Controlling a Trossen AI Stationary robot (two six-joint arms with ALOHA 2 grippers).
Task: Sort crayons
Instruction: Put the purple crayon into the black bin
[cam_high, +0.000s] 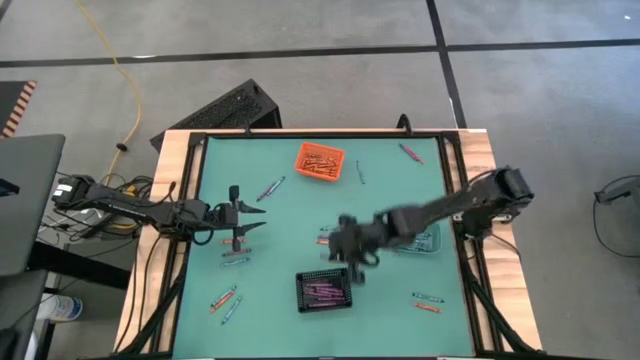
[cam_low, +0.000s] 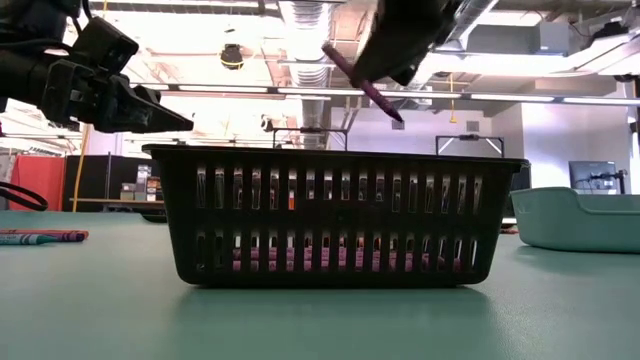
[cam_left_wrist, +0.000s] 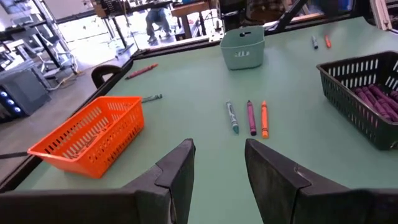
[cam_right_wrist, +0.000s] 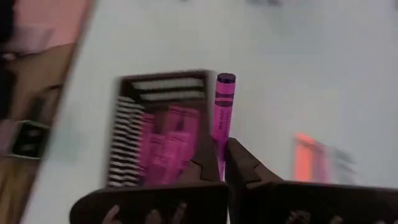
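Note:
My right gripper (cam_high: 352, 256) hangs over the far edge of the black bin (cam_high: 323, 290) and is shut on a purple crayon (cam_right_wrist: 222, 115). The bin holds several purple crayons (cam_right_wrist: 163, 140). My left gripper (cam_high: 256, 215) is open and empty above the table's left half. Three crayons, teal, purple and orange (cam_left_wrist: 250, 118), lie side by side on the mat ahead of it. More crayons lie scattered on the mat (cam_high: 225, 300). My right gripper pinches the purple crayon (cam_right_wrist: 220, 163) near its middle between its two fingers. The crayon sticks out on either side of the fingertips. In the low view the crayon (cam_low: 366, 86) slants downward, lifted clear above the black bin's rim (cam_low: 335, 152).
An orange bin (cam_high: 319, 162) with orange crayons stands at the far middle. A teal bin (cam_high: 424, 241) sits under my right arm. Loose crayons lie near the far right corner (cam_high: 408, 152), near right (cam_high: 427, 302) and left of centre (cam_high: 270, 188).

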